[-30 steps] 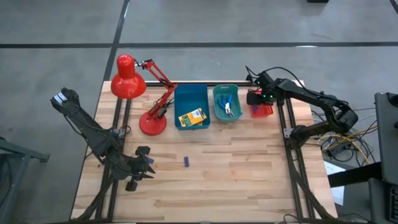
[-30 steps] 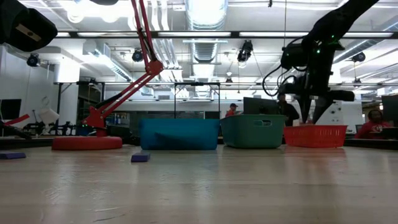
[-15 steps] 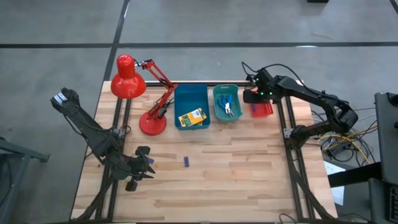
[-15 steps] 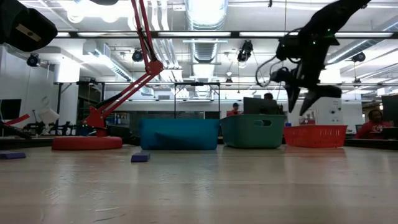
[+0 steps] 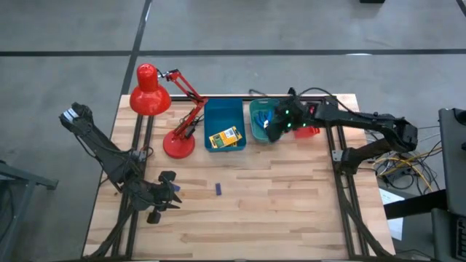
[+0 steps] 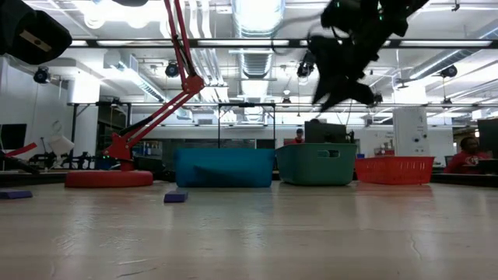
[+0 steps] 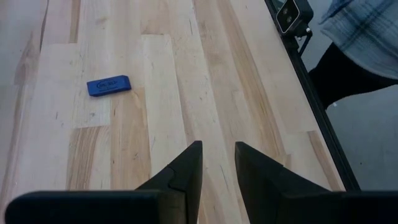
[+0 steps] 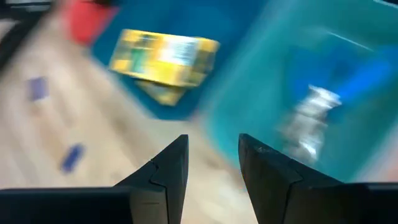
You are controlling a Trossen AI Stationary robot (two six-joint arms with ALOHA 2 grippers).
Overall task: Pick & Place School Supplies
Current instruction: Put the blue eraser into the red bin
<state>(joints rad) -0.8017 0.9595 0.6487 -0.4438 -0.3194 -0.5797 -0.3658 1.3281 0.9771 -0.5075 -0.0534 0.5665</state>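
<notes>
High view: the right gripper [image 5: 275,124] hangs empty, fingers slightly apart, over the teal bin [image 5: 256,133]. Descending carelessly could clip its rim. The left gripper [image 5: 166,191], narrowly parted, waits far off.

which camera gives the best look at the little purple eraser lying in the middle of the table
The left wrist view: the small flat purple eraser block lies unobstructed on the bare wooden table, with faint print visible. The high view shows only a tiny mark, the low view its thin edge, and the right wrist view blurred smudges.

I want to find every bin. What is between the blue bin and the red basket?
The teal bin sits between the blue bin and the red basket, seen from above, with the right hand over it.
</notes>
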